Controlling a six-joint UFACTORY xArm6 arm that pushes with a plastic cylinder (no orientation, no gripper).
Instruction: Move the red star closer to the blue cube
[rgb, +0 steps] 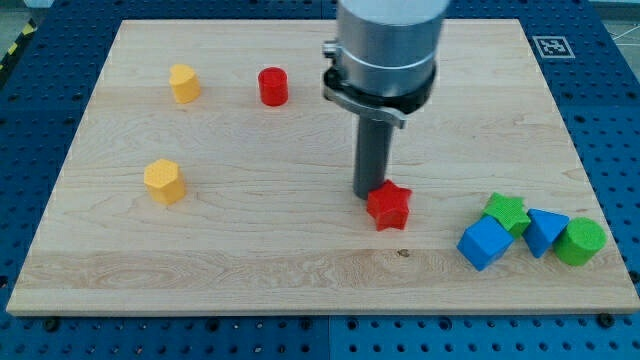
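Observation:
The red star (389, 206) lies on the wooden board, right of centre. The blue cube (485, 241) sits further to the view's right and slightly lower, with a clear gap between the two. My tip (372, 193) rests at the star's upper left edge, touching or nearly touching it. The rod rises to the grey arm at the view's top.
Next to the blue cube lie a green block (508, 212), a blue triangular block (545, 231) and a green cylinder (580, 242). A red cylinder (273, 86) and a yellow block (184, 83) sit at the upper left; another yellow block (164, 181) at the left.

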